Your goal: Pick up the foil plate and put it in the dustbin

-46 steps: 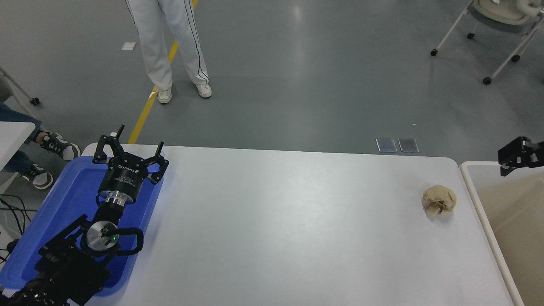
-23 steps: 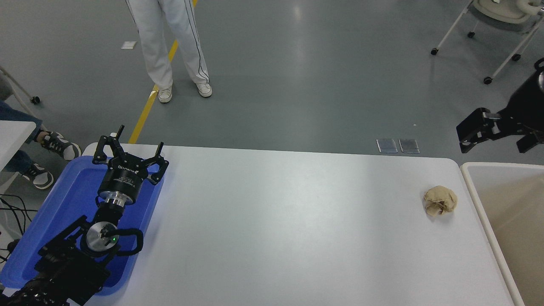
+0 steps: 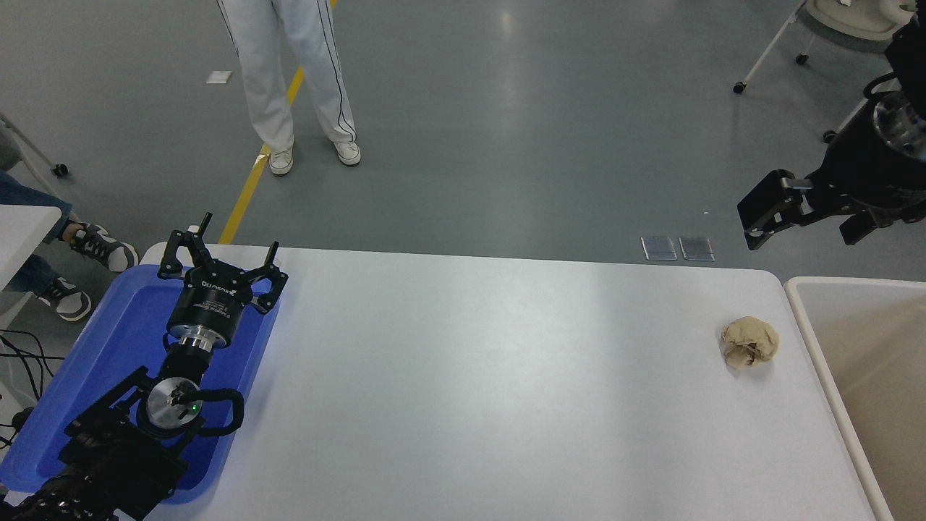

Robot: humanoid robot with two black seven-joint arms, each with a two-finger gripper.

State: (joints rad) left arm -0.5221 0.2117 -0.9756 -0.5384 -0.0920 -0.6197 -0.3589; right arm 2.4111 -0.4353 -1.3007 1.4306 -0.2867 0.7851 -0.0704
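The foil plate is out of view. The dustbin, with a thick off-white rim and a beige inside, stands against the table's right end and is cut off by the picture's edge. My right gripper hangs high at the upper right, beyond the table's far corner and the bin. It is open, with nothing between its fingers. My left gripper is parked at the lower left over the blue tray, open and holding nothing.
A crumpled tan paper ball lies on the white table near the bin. A flat blue tray sits at the table's left end. A person's legs stand on the floor beyond the table. A wheeled frame stands at the top right.
My right gripper has risen from just over the dustbin's far rim and moved left and further into view. The left arm and the paper ball have not moved.
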